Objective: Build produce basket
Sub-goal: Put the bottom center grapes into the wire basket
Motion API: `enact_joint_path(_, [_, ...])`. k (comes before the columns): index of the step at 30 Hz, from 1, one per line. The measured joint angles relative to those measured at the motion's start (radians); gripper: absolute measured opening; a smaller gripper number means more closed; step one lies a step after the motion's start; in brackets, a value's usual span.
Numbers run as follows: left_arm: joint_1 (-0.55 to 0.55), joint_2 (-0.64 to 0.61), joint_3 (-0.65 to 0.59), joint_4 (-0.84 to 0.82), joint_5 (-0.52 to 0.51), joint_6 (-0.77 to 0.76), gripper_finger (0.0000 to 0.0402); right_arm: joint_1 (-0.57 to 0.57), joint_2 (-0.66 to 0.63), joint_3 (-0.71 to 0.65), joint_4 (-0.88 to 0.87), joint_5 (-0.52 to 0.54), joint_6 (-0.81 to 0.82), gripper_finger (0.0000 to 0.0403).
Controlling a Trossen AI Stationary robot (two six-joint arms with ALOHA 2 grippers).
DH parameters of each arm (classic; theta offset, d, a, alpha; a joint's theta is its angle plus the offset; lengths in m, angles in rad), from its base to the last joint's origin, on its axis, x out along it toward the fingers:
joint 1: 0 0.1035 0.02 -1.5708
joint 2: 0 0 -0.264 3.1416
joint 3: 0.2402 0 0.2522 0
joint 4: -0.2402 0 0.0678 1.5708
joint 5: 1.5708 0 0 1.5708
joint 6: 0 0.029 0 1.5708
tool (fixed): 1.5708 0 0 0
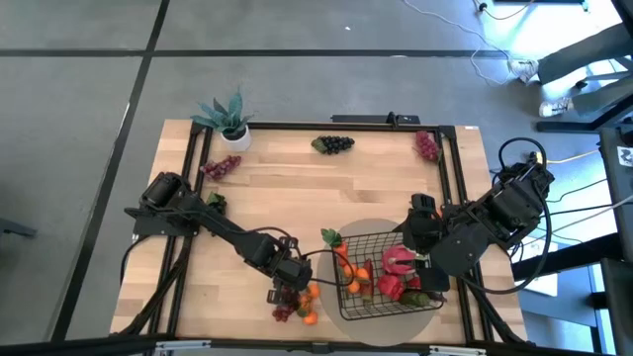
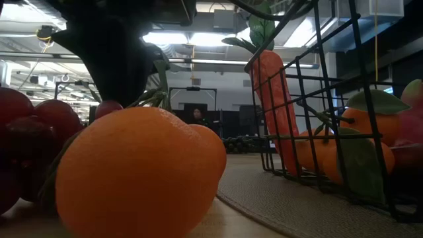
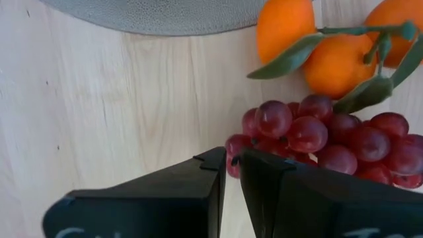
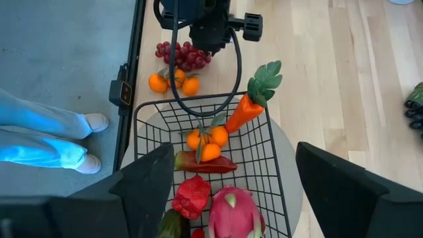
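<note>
The black wire basket (image 1: 388,279) stands on the round grey mat (image 1: 435,309) at the near right. It holds a pink dragon fruit (image 4: 231,208), red peppers (image 4: 203,163), small oranges (image 4: 206,142) and a carrot (image 4: 248,109) that leans on its rim. A red grape bunch (image 3: 317,135) and loose oranges (image 3: 310,39) lie on the table left of the basket. My left gripper (image 3: 232,168) is shut, with its tips at the bunch's edge. My right gripper (image 4: 234,155) is open and empty above the basket. My left gripper's shut fingertips (image 3: 254,165) come from above at the edge of the red grape bunch (image 3: 238,145), which lies on the table. I cannot tell whether they touch it or hold anything.
A potted plant (image 1: 227,119), dark grapes (image 1: 334,144), red grapes (image 1: 427,146) and purple grapes (image 1: 220,168) lie toward the far edge. A black frame rail (image 1: 297,127) borders the table. A person's legs and shoes (image 4: 46,142) stand beyond the right edge.
</note>
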State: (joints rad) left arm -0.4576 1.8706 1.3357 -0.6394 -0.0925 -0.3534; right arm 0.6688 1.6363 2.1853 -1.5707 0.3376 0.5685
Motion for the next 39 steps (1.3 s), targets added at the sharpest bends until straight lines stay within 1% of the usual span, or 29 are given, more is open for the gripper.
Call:
enact_joint_path(9, [-0.007, 0.000, 0.000, -0.011, 0.000, 0.000, 0.0033, 0.000, 0.000, 0.000, 0.000, 0.000, -0.001, 0.0299])
enact_joint_path(15, [0.000, 0.000, 0.000, -0.011, 0.006, 0.000, 0.0004, 0.000, 0.000, 0.000, 0.000, 0.000, -0.001, 0.0299])
enact_joint_path(22, [-0.001, 0.000, 0.000, -0.011, 0.009, -0.008, 0.0001, 0.000, 0.000, 0.000, 0.000, 0.001, -0.001, 0.0299])
enact_joint_path(24, [-0.001, 0.000, 0.000, -0.011, 0.029, -0.017, 0.0001, 0.000, 0.000, 0.000, 0.000, 0.001, -0.001, 0.0299])
enact_joint_path(27, [0.010, -0.007, 0.010, -0.024, 0.120, -0.019, 0.0000, 0.000, 0.000, 0.000, 0.000, 0.001, -0.001, 0.0299])
enact_joint_path(30, [0.012, -0.032, 0.036, -0.057, 0.137, -0.029, 0.0000, 0.000, 0.000, 0.000, 0.000, 0.001, -0.001, 0.0299])
enact_joint_path(34, [0.011, -0.066, 0.098, -0.150, 0.112, -0.012, 0.0000, 0.000, 0.000, 0.000, 0.000, 0.001, -0.001, 0.0299])
enact_joint_path(37, [0.010, -0.078, 0.176, -0.221, 0.095, -0.003, 0.0000, 0.000, 0.000, 0.001, 0.000, 0.001, -0.001, 0.0299])
enact_joint_path(39, [0.000, -0.087, 0.228, -0.297, 0.078, 0.005, 0.0000, 0.000, 0.000, 0.001, 0.000, 0.001, -0.001, 0.0299])
